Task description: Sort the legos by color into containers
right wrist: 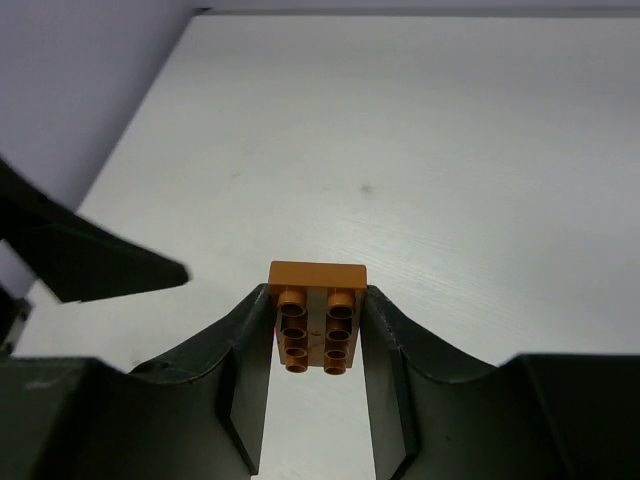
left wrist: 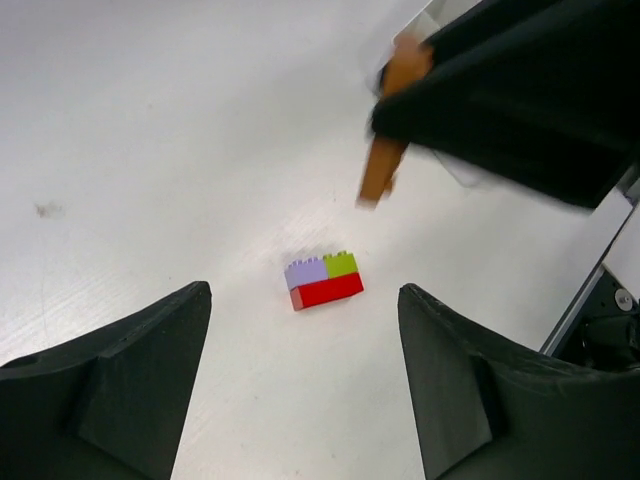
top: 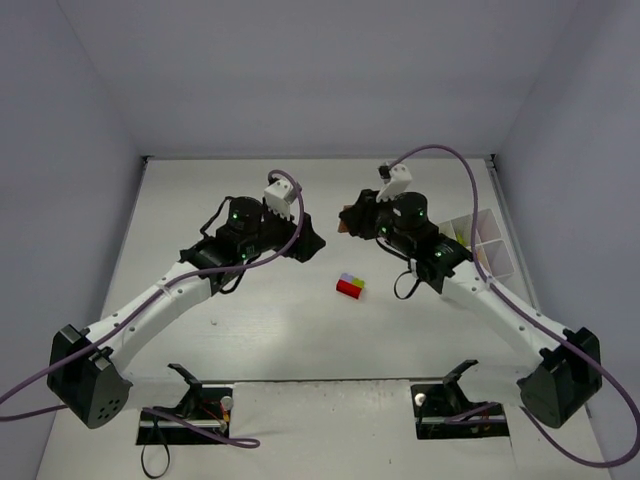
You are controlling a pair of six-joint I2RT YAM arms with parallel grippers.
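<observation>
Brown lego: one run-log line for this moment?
right gripper: shut on brown lego, off table | left gripper: open, empty | lego stack: on table

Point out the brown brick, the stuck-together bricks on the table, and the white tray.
brown brick (right wrist: 317, 318): right wrist view, middle of the face turned to the camera.
stuck-together bricks (left wrist: 327, 290): left wrist view, the side of the red lower part.
white tray (top: 490, 243): top external view, an inner divider wall.

a small stack of legos (top: 350, 287) sits mid-table (top: 300, 330), near of both grippers. the divided tray (top: 495, 240) lies at the right edge, beside the right arm. one brick (right wrist: 317, 275) sits between the right gripper (top: 345, 222) jaws (off the table), just right of the left gripper (top: 310, 240).
</observation>
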